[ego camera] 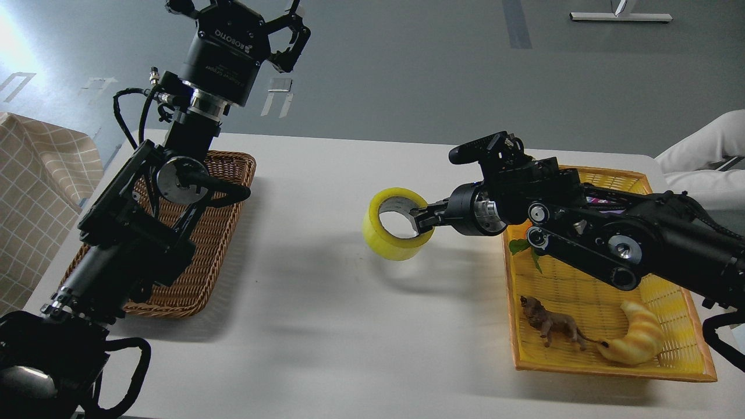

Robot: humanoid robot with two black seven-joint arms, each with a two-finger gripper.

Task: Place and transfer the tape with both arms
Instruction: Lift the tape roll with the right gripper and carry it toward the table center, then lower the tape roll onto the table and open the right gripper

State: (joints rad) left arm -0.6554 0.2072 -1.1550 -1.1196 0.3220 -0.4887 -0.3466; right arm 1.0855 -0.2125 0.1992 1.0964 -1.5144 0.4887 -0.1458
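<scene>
Above white table (pixel 326 326), right pincer (pixel 424 220) clamps tape (pixel 389 237) rim; left pincer (pixel 256 23) spread, empty.

The right gripper (pixel 424 223) pinches the wall of the yellow tape (pixel 397 231) above the white table (pixel 326 326) — between a brown wicker basket (pixel 224 233) at left and a yellow tray (pixel 669 361) at right — while the left gripper (pixel 278 36) hangs spread, far left.

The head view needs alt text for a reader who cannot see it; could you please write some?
The right gripper holds the tape by its rim above the white table, between two baskets. The left gripper is raised and open over the brown basket; the yellow basket holds a toy lion and croissant.
</scene>
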